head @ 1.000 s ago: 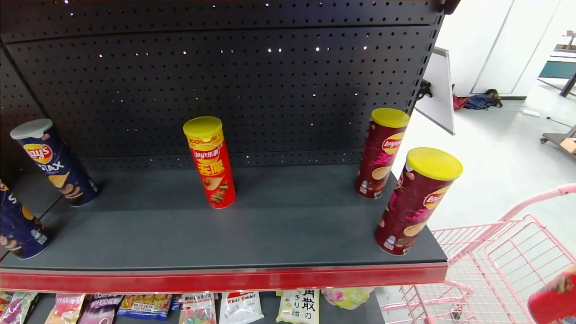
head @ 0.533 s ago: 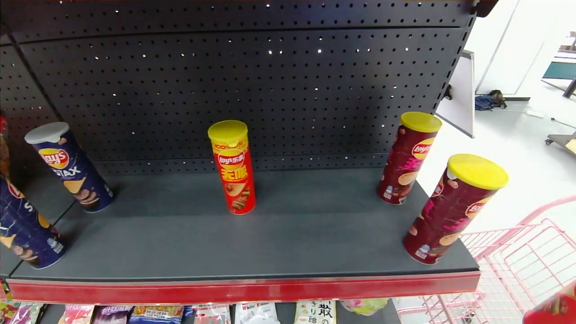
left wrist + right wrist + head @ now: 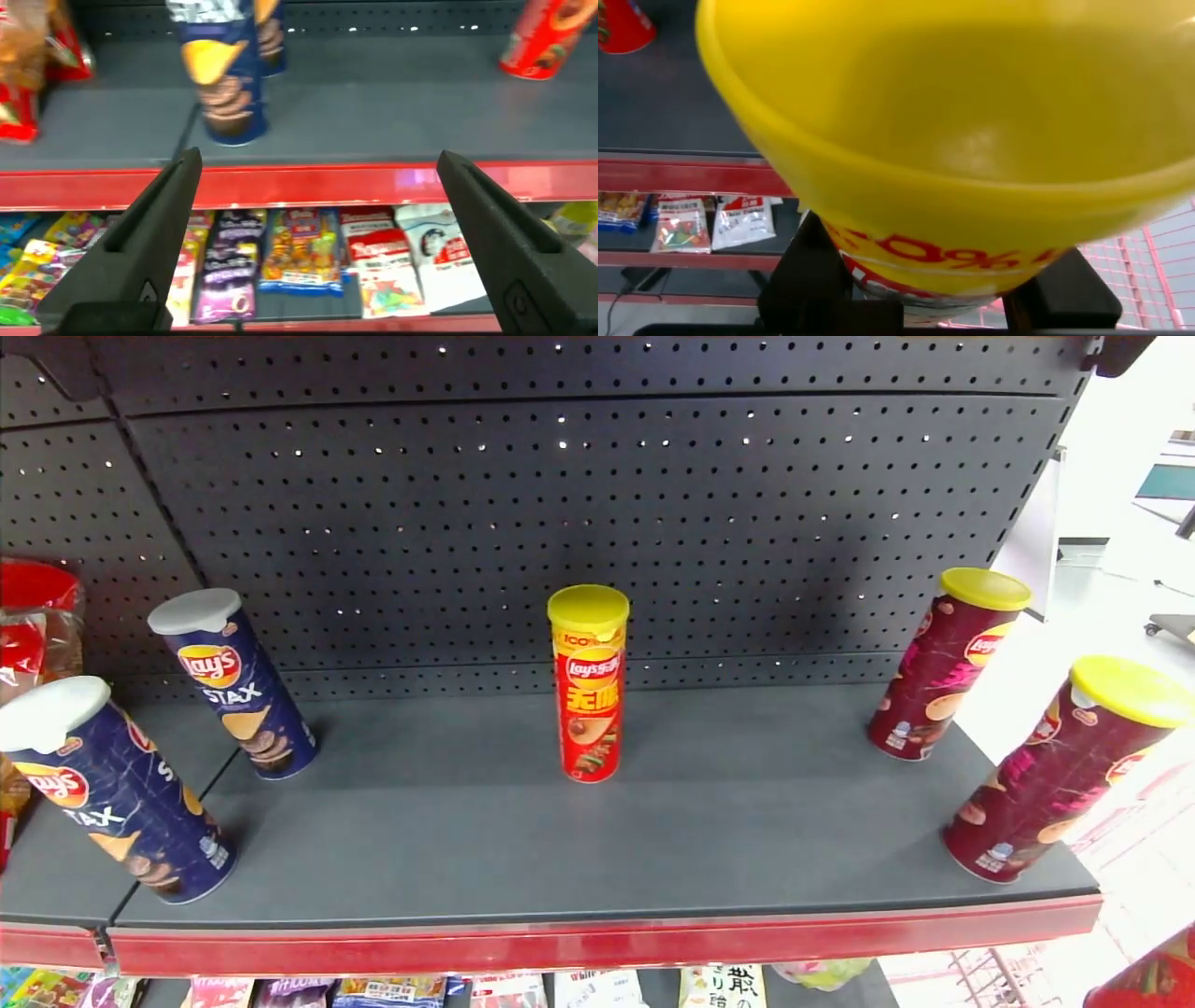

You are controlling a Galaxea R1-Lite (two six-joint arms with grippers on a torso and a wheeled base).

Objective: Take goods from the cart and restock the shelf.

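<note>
Head view, left to right: the dark grey metal shelf with a red front lip point(image 3: 597, 947) carries five upright canisters. A navy-blue cardboard canister with a grey lid point(image 3: 112, 793) stands near the front edge, and a second navy-blue canister point(image 3: 233, 686) stands nearer the pegboard back. A red cardboard canister with a yellow lid point(image 3: 590, 686) stands alone at mid-shelf, with bare shelf on both sides. A maroon cardboard canister with a yellow lid point(image 3: 948, 667) stands at the back right. A second maroon canister point(image 3: 1060, 775) stands at the front right corner.

Left wrist view: the left gripper point(image 3: 320, 168) faces the shelf's red lip. Its black fingers are spread wide with nothing between them.

Right wrist view: the right gripper point(image 3: 934, 289) is clamped on the body of a held red canister with a yellow lid point(image 3: 971, 121). It sits off the shelf's right end, near the pink wire cart point(image 3: 1158, 280). In the head view the held canister point(image 3: 1153, 975) shows at the lower right corner, below shelf level.

Assessment: the pick from the cart appears complete for this item, but placement is not yet done. The gap beside the matching red canister looks the likely slot. What stock remains in the cart cannot be told.
</note>
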